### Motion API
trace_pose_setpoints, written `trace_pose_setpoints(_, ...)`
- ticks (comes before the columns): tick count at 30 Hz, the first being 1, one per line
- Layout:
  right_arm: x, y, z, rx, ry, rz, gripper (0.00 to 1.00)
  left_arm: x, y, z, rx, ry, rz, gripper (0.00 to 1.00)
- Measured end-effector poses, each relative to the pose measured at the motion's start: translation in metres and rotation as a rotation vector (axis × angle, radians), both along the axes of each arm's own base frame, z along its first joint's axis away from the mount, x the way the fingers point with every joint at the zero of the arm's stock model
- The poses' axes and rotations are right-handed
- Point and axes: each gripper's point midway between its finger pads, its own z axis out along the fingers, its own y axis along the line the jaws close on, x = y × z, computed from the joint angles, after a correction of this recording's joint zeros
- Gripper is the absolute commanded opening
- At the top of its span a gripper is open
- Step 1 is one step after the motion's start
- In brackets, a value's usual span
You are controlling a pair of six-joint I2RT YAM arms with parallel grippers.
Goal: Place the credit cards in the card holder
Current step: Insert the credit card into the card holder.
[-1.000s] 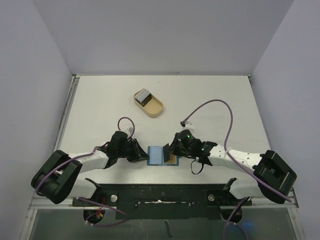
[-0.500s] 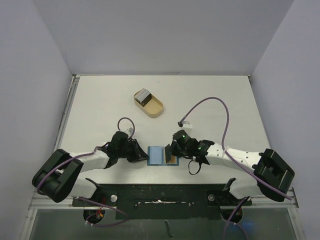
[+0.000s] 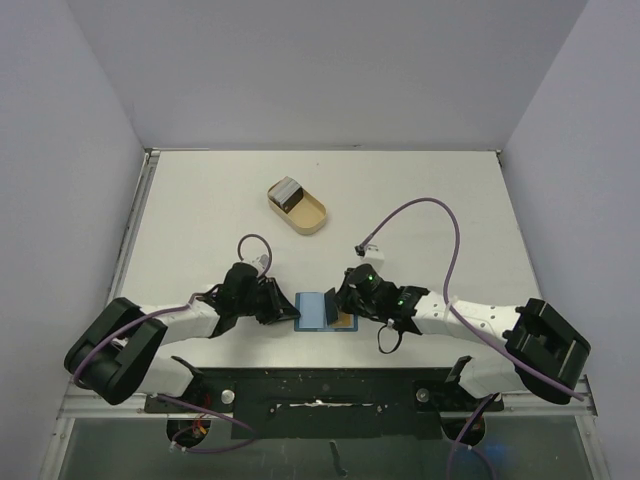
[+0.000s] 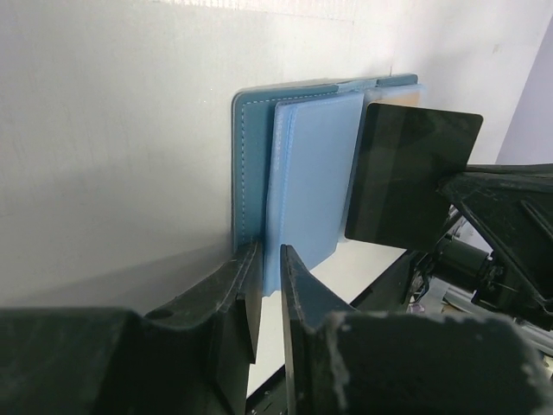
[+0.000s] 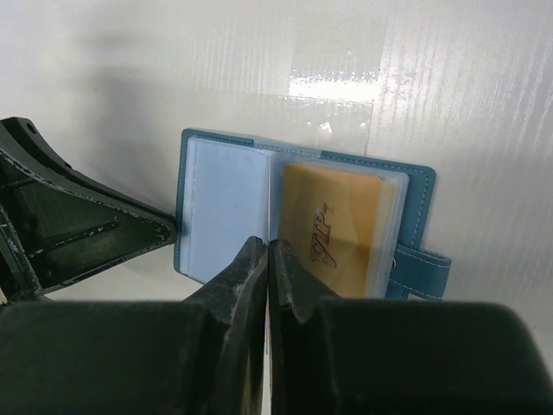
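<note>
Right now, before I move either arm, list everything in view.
card holder: 1, teal-blue, open flat near the table's front edge
tan-orange card: 1, in the holder's right pocket
dark card: 1, upright over the holder
tray: 1, tan, far centre of table
stacked cards: count unclear, grey-white, tray's left end
table: 1, white
left gripper: 1, black, shut on the holder's left cover
right gripper: 1, black, shut on the dark card
</note>
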Motion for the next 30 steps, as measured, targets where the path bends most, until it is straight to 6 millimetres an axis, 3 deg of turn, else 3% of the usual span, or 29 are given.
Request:
trace_pose_setpoints(6,-0.002,-0.006,-0.011,0.006,0.006,-0.005,0.0,-0.002,-0.004,-0.004,0.002,0.004,-0.014,0.1)
trace_pose_setpoints(30,-0.003,-0.015,-0.017,0.177,0.016,-0.031,0.0,-0.003,-0.007,-0.007,0.003,-0.001,-0.025,0.08)
